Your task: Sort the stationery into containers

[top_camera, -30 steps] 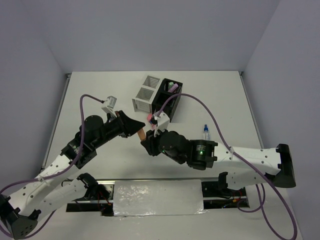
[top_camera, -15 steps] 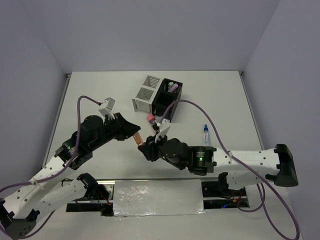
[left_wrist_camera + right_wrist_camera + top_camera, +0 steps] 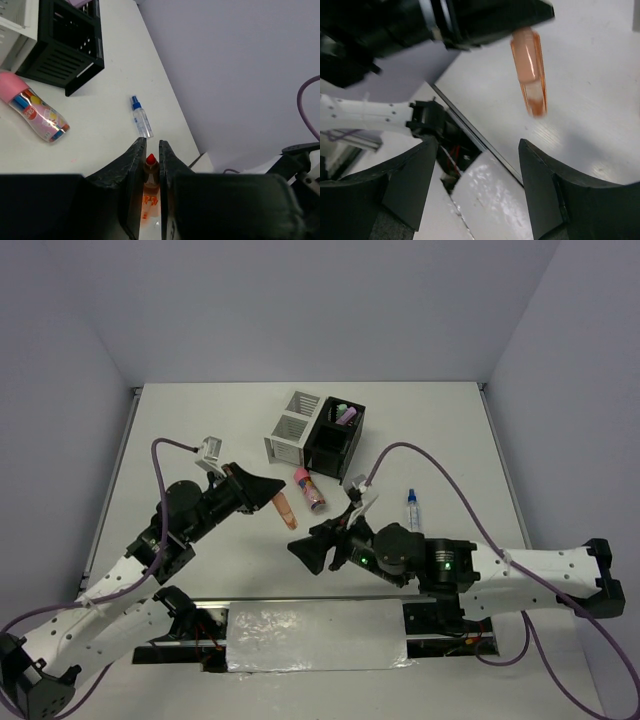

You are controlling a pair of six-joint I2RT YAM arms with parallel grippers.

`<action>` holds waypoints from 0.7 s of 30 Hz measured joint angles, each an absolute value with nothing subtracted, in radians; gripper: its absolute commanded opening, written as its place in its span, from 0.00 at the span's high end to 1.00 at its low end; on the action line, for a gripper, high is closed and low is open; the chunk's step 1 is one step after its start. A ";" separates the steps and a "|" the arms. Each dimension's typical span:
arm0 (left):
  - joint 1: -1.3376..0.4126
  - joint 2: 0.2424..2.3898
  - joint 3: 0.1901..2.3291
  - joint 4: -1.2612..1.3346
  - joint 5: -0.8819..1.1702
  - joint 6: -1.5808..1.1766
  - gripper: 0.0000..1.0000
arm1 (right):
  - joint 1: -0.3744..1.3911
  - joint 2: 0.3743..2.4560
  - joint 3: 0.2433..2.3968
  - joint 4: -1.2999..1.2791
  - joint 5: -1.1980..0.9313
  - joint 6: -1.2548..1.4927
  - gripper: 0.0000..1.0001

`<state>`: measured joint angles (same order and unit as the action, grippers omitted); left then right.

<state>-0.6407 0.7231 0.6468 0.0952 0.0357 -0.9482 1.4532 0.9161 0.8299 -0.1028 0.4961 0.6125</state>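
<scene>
My left gripper (image 3: 272,503) is shut on an orange highlighter (image 3: 283,511), which hangs tilted above the table. Its red tip (image 3: 150,159) shows between the closed fingers (image 3: 134,160). My right gripper (image 3: 300,549) stands open just below and to the right of it, apart from the highlighter (image 3: 529,70), with nothing between its fingers (image 3: 412,182). A pink tube (image 3: 310,490) lies on the table in front of the containers. The white container (image 3: 292,425) and the black container (image 3: 335,438) stand side by side. A purple pen (image 3: 347,415) sits in the black one.
A clear blue-capped bottle (image 3: 412,506) lies to the right, also seen in the left wrist view (image 3: 141,117). The pink tube (image 3: 35,107) lies near the black container (image 3: 65,47). The table's near edge with a foil-covered strip (image 3: 315,635) is below both grippers.
My right gripper has opened, let go of the orange highlighter and drawn back toward the near edge. The left gripper keeps the highlighter. The pink tube now shows in full.
</scene>
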 measured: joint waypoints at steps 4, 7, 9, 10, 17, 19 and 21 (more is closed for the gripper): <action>-0.641 0.720 0.601 0.168 0.077 -0.980 1.00 | 1.402 0.886 0.830 -0.036 0.447 0.643 0.30; -0.641 0.719 0.588 0.245 0.107 -1.011 1.00 | 1.297 0.883 0.811 0.002 0.381 0.713 0.35; -0.641 0.712 0.578 0.285 0.121 -1.030 1.00 | 1.242 0.881 0.789 0.007 0.353 0.771 0.37; -0.642 0.707 0.572 0.304 0.125 -1.037 1.00 | 1.229 0.881 0.781 0.006 0.345 0.797 0.38; -0.642 0.684 0.550 0.376 0.136 -1.082 1.00 | 1.206 0.903 0.743 0.092 0.257 0.924 0.42; -0.643 0.684 0.550 0.387 0.139 -1.087 1.00 | 1.196 0.923 0.729 0.128 0.230 0.941 0.42; -0.644 0.685 0.550 0.393 0.145 -1.100 1.00 | 1.187 0.948 0.727 0.146 0.207 0.951 0.43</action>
<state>-0.6437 0.6846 0.5495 0.3927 0.1448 -1.0996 1.1870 0.9482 0.7269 0.1455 0.2070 0.9512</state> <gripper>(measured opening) 0.259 0.577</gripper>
